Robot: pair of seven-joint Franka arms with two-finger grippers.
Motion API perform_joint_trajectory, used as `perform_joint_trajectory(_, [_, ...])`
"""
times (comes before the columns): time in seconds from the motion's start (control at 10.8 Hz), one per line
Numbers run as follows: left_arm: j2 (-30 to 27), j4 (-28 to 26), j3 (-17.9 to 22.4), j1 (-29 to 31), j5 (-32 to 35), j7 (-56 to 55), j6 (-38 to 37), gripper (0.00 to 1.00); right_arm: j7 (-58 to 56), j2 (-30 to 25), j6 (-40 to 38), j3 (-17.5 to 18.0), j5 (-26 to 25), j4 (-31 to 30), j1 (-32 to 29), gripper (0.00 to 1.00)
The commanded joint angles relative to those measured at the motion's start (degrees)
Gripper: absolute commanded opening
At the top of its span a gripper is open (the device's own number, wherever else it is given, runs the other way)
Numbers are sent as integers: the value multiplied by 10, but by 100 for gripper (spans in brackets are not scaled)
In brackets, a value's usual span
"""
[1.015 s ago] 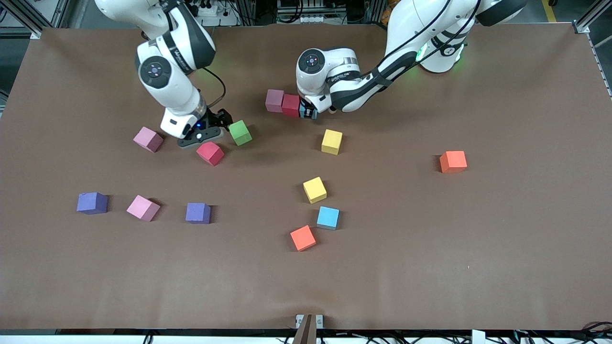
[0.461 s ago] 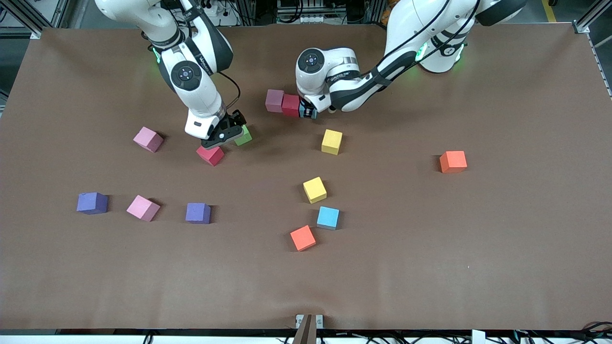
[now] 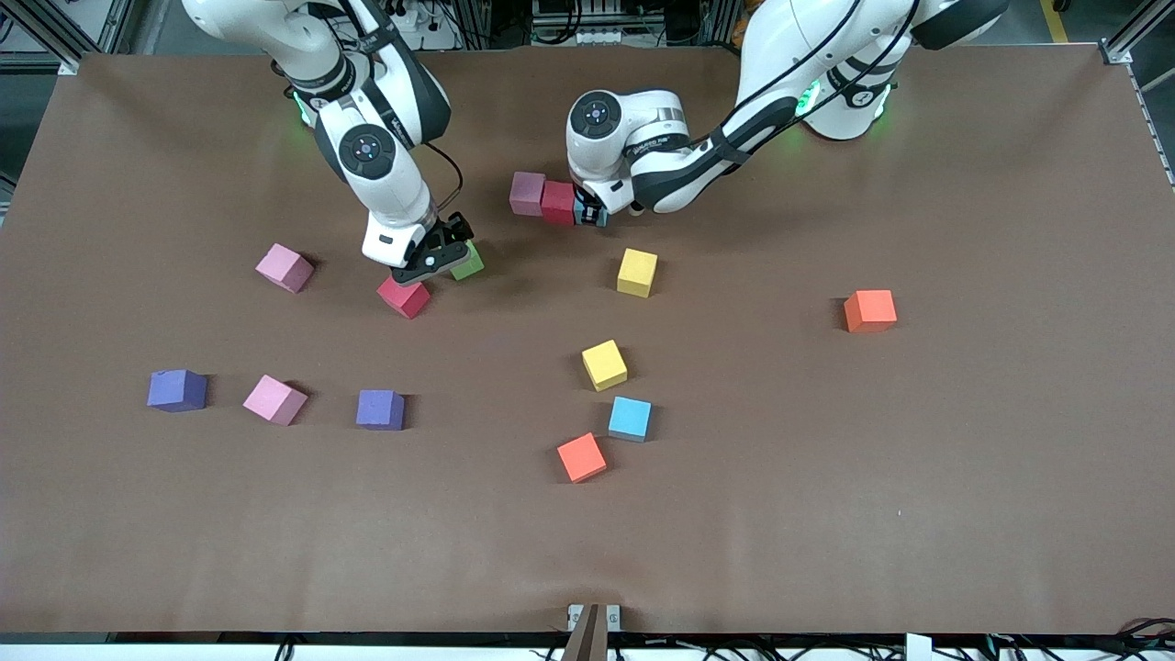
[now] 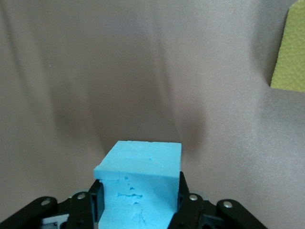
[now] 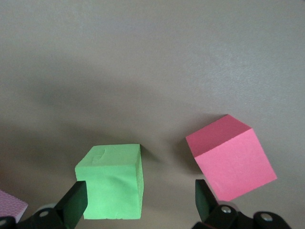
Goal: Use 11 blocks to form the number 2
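My left gripper (image 3: 592, 215) is shut on a light blue block (image 4: 140, 183), low at the table, beside a dark red block (image 3: 557, 202) that sits in a row with a mauve block (image 3: 527, 193). The number 2 does not show as a whole digit. My right gripper (image 3: 431, 262) stands open and low over a green block (image 5: 112, 181). That block lies between its fingers, close to one finger (image 5: 75, 202). A red block (image 5: 231, 157) lies just outside the other finger. In the front view the green block (image 3: 471, 265) is half hidden by the hand.
Loose blocks lie around: two pink (image 3: 285, 267) (image 3: 274, 399), two purple (image 3: 176, 389) (image 3: 380, 409), two yellow (image 3: 637, 272) (image 3: 604, 364), another light blue (image 3: 630, 418), two orange (image 3: 581, 457) (image 3: 869, 310). The table's brown mat (image 3: 918, 459) is bare toward the left arm's end.
My right gripper has swung from beside the pink and red blocks toward the green block and turned, now straddling it. The left gripper has stayed in place on the blue block.
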Motion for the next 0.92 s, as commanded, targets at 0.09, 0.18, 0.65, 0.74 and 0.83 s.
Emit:
perform_joint_trajectory(0.09, [-2, 9, 12, -27, 10, -117, -30, 100, 8, 12, 9, 23, 17, -3, -1, 100])
perform_joint_trajectory(0.18, [-4, 9, 12, -27, 10, -116, -31, 100, 8, 18, 9, 30, 28, -3, 0, 100])
perform_joint_trajectory(0.65, [-20, 21, 7, -23, 10, -109, -74, 100, 8, 33, 10, 36, 29, -3, -2, 100])
perform_joint_trajectory(0.74, [-27, 25, 2, -20, 10, -108, -88, 100, 8, 36, 11, 37, 29, -2, -2, 100])
perform_joint_trajectory(0.83, [-27, 28, -9, -15, 10, -99, -99, 100, 8, 42, 18, 37, 29, -2, -1, 100])
